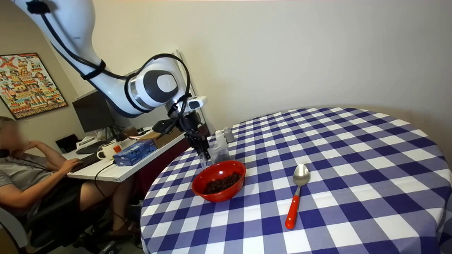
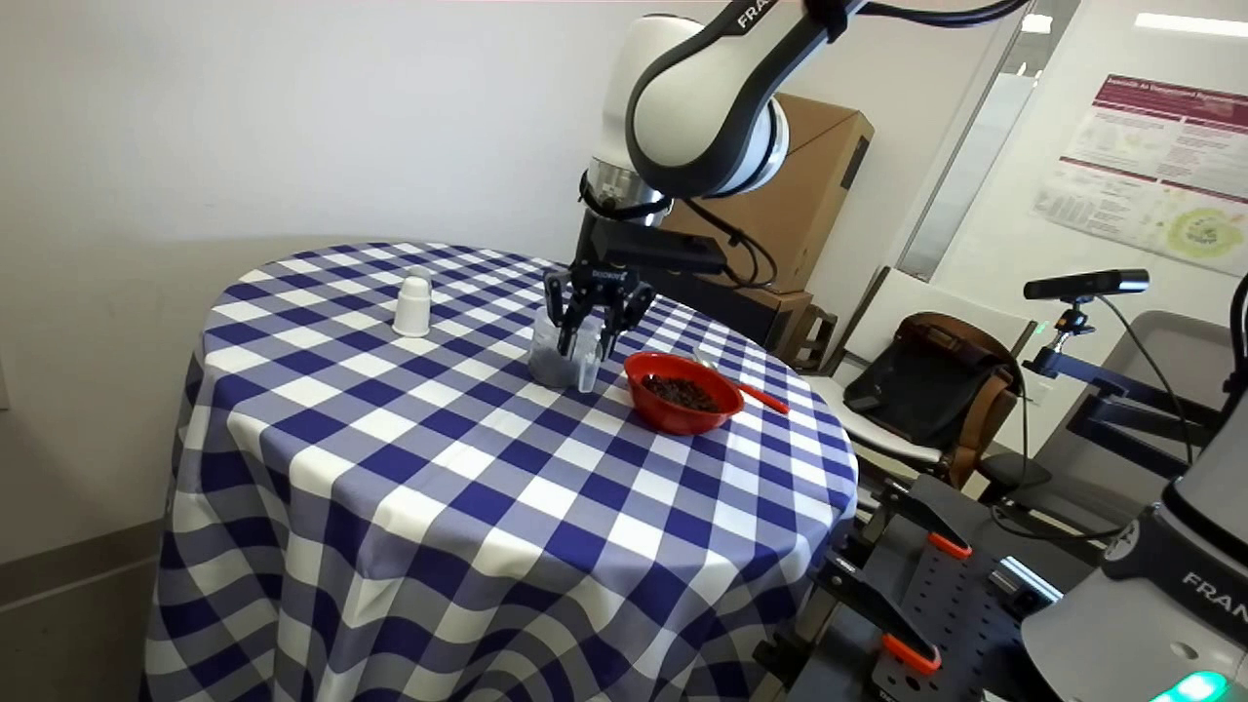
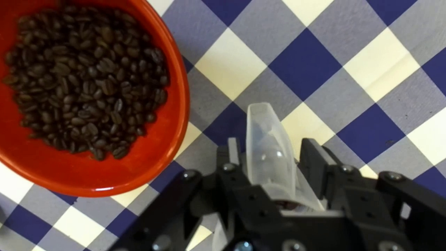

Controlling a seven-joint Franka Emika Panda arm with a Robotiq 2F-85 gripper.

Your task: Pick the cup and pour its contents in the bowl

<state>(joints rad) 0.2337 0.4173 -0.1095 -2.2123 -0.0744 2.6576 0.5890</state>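
Observation:
The clear whitish cup stands upright on the checked cloth in both exterior views (image 1: 221,154) (image 2: 549,363). Its handle (image 3: 268,146) fills the middle of the wrist view; most of its body is hidden behind the gripper there, and its contents cannot be made out. My gripper (image 2: 586,345) points down at the cup, its fingers on either side of the handle. In the wrist view the gripper (image 3: 271,148) is open, with a clear gap between the handle and the right finger. The red bowl (image 1: 219,197) (image 2: 673,419) (image 3: 162,139) stands beside the cup and holds dark coffee beans.
A red-handled silver spoon (image 1: 295,206) lies on the table beyond the bowl from the cup. White (image 1: 219,134) and grey (image 1: 229,134) shaker-like items stand on the table. A desk with a blue box (image 1: 136,152) and a seated person (image 1: 31,176) are close to the table.

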